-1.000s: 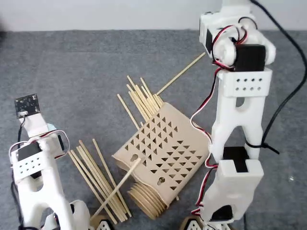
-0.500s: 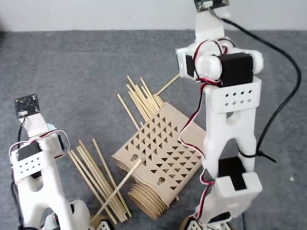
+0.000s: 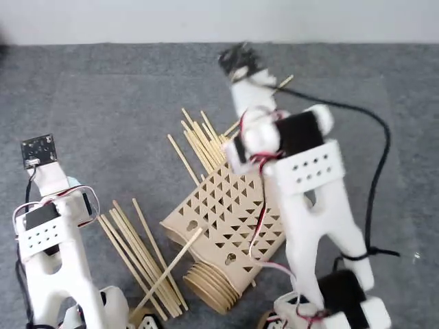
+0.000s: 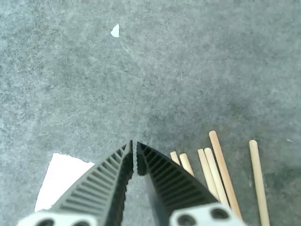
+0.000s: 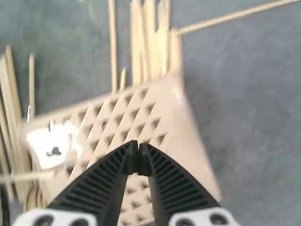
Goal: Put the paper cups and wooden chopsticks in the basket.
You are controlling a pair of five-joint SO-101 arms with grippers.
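Observation:
A perforated wooden basket [image 3: 230,209] lies tipped on its side mid-table. A bundle of wooden chopsticks [image 3: 204,140] sticks out from its far end, and one lies alone [image 3: 264,101] beyond. More chopsticks [image 3: 140,257] are spread on the mat left of the basket. A stack of tan ribbed cups [image 3: 209,282] lies at the basket's near end. My right gripper [image 5: 138,147] is shut and empty, hovering over the basket [image 5: 155,117] near the bundle [image 5: 150,37]. My left gripper [image 4: 135,143] is shut over bare mat, beside several chopstick ends [image 4: 214,162].
Grey mat [image 3: 110,103] covers the table, with open room at the far left. A white paper scrap [image 4: 61,174] lies by the left gripper and a small white fleck [image 4: 115,31] farther off. The right arm [image 3: 309,199] leans across the basket's right side.
The right arm has swung from upright at the right down and leftward over the basket. The left arm, basket and chopsticks have not moved.

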